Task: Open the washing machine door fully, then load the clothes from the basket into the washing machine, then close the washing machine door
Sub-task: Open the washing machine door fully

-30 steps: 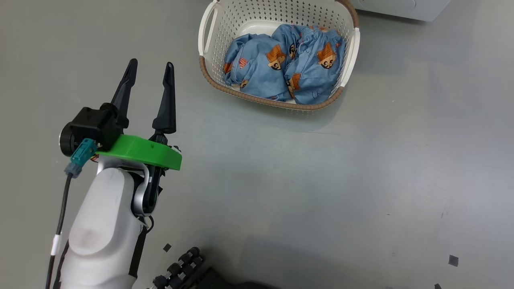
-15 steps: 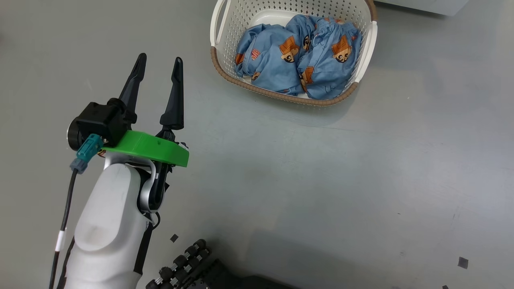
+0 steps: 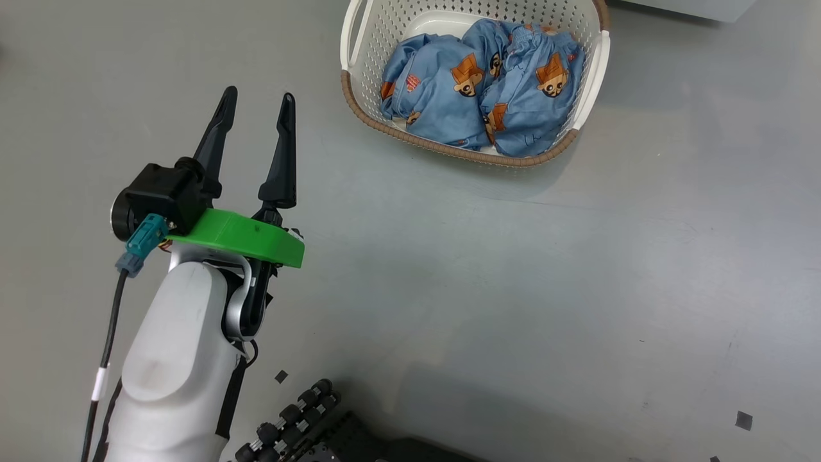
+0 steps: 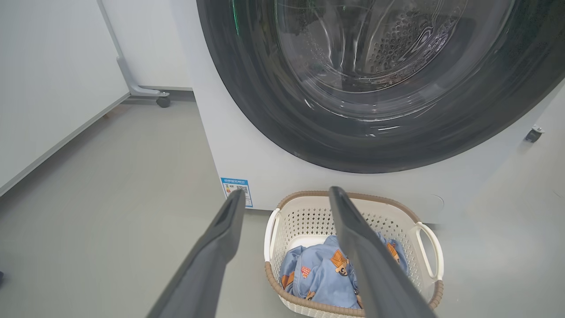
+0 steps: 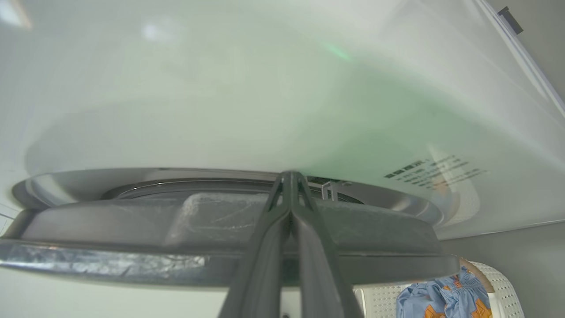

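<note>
Hovering over bare floor [image 3: 513, 289], my left gripper [image 3: 258, 94] has its two dark fingers spread wide, nothing between them.

Floor: smooth grey, matte with a soft sheen, faint scuffs. A few small dark squares [image 3: 743, 420] lie on it behind the hand and to its right. My own dark wheeled base [image 3: 288, 430] sits behind the wrist.

Ahead of the left fingers and to their right: the basket [image 3: 449, 144], cream, perforated, brown rim, standing flat on the floor. The clothes [image 3: 474, 90] lie bunched inside it, light blue with orange-brown animal prints.

Left wrist view: the basket [image 4: 309, 216] shows between and beyond the fingertips, clothes [image 4: 322, 274] in it. Just past the basket stands the washing machine [image 4: 247, 150], white front, blue label sticker [image 4: 237, 191] low on it. Above the fingertips, the washing machine door [image 4: 273, 115]: wide glossy black rim, clear glass, steel drum visible through it.

Room: white wall [image 4: 44, 66] off to the hand's left, meeting the floor at a straight skirting line. A pale stand leg on a caster [image 4: 163, 100] beside the machine.

My right gripper [image 5: 289, 174] has its fingers pressed together, gripping nothing. Its tips sit at the edge of the door's dark rim [image 5: 110, 221], with the machine's white front [image 5: 220, 88] beyond and a grey ring showing between. Contact: cannot tell.
</note>
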Controlling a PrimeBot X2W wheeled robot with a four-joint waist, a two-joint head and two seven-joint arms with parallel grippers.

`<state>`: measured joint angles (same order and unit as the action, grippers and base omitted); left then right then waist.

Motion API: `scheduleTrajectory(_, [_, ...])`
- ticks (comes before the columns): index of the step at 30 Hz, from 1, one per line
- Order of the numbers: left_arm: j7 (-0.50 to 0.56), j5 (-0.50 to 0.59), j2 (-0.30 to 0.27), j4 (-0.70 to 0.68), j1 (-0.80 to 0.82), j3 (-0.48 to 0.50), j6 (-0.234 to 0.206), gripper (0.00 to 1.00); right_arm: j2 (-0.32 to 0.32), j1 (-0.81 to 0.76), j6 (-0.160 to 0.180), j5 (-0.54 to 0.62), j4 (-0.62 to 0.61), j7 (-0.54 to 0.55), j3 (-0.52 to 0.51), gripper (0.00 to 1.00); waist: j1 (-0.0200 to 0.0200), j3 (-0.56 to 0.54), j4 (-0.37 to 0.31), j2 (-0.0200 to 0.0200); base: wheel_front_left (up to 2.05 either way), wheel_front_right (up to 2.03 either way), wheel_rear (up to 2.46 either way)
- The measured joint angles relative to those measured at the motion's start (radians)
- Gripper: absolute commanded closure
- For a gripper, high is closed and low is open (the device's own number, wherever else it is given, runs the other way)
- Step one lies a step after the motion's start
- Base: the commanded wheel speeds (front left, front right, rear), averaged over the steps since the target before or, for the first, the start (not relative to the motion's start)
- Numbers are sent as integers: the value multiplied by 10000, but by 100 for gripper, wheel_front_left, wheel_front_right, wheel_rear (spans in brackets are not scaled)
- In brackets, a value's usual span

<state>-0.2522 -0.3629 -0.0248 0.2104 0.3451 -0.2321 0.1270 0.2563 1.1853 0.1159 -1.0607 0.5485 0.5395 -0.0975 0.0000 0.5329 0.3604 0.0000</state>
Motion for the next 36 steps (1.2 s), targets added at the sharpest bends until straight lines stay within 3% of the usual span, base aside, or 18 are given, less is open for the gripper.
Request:
scheduleTrajectory(21, [0,-349,15,-21,3,-259,0,0,38,570,23,199,412,230,121,100,0,217,311,0,0,0,0])
scheduleTrajectory(31, [0,-351,23,-102,91,-176,0,0,96,554,-35,-343,610,976,63,100,0,123,278,0,0,0,0])
scheduleTrajectory(36, [0,-322,25,-190,91,-19,0,0,192,325,-270,-805,685,1641,6,100,0,-31,217,0,0,0,0])
